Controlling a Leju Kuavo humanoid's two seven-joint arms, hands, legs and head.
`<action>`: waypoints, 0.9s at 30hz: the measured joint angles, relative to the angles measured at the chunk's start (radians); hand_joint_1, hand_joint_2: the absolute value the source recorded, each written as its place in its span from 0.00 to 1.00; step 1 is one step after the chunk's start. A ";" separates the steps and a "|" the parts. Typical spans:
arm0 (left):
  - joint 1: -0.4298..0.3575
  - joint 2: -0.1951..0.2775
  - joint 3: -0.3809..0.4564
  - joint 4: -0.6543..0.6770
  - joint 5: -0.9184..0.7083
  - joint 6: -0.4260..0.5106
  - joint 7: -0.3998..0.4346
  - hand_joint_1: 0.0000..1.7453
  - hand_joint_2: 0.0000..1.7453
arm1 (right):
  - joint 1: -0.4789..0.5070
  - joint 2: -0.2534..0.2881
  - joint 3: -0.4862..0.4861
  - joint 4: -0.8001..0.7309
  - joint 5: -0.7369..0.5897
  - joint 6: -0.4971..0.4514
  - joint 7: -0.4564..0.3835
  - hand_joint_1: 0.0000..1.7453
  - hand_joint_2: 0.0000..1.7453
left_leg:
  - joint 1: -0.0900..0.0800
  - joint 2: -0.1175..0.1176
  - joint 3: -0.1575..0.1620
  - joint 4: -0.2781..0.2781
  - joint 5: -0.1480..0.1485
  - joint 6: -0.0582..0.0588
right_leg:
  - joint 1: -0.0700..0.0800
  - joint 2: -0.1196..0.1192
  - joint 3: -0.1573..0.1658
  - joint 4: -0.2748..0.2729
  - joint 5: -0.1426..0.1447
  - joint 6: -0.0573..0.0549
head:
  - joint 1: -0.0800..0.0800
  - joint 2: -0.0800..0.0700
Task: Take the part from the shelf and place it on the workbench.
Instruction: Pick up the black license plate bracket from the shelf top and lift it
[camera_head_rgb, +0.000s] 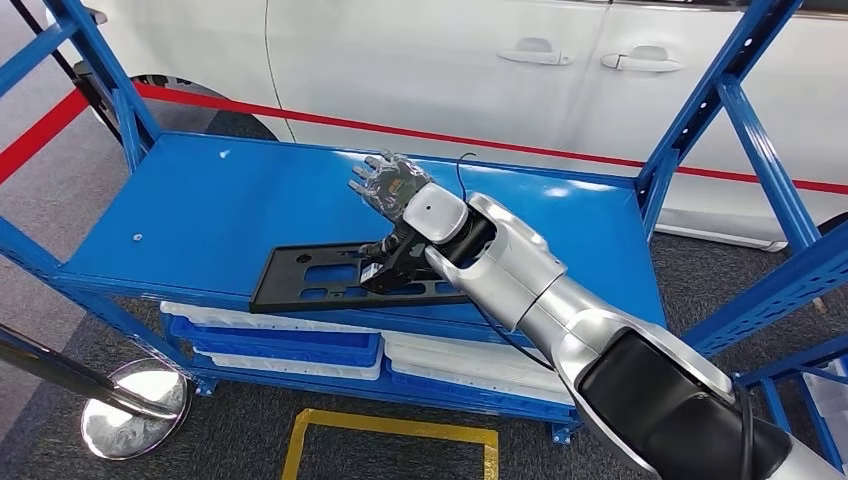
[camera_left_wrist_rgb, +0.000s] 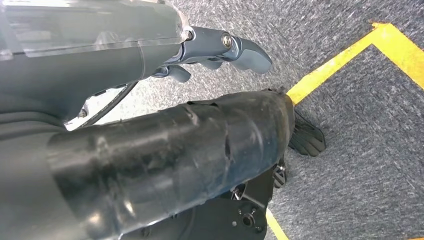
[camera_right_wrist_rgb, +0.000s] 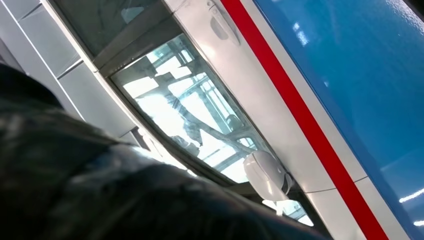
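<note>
Head view, lower left: a chrome stanchion base (camera_head_rgb: 135, 408) stands on grey carpet beside the blue shelf (camera_head_rgb: 200, 215). At centre, the black flat part (camera_head_rgb: 330, 277) lies along the shelf's front edge, slightly overhanging it. The right hand (camera_head_rgb: 388, 187) sits just above and behind the part's right end, fingers spread and raised, holding nothing; whether its thumb touches the part cannot be told. In the left wrist view the left hand (camera_left_wrist_rgb: 220, 50) hangs over carpet, fingers loosely curled, empty.
</note>
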 joint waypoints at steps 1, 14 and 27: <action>0.000 0.000 0.000 0.000 -0.001 -0.001 -0.001 0.00 0.00 | 0.000 0.000 0.000 0.000 0.001 0.000 0.000 0.00 0.00 | 0.000 0.000 0.000 0.000 0.000 0.000 | 0.000 0.000 0.000 0.001 0.000 0.000 | 0.000 0.000; -0.003 0.004 0.000 0.000 -0.011 -0.002 -0.008 0.00 0.00 | 0.000 -0.003 0.000 0.013 0.008 -0.003 0.001 0.00 0.00 | 0.005 0.008 -0.012 -0.026 0.039 0.034 | -0.009 0.009 -0.069 0.178 -0.125 0.024 | 0.000 0.000; -0.002 0.005 0.000 0.000 -0.013 0.003 -0.026 0.00 0.00 | 0.007 -0.013 0.000 0.026 0.013 -0.006 0.001 0.00 0.00 | 0.011 0.004 -0.054 -0.007 0.064 0.026 | -0.010 0.019 0.046 0.016 -0.058 0.000 | 0.000 0.000</action>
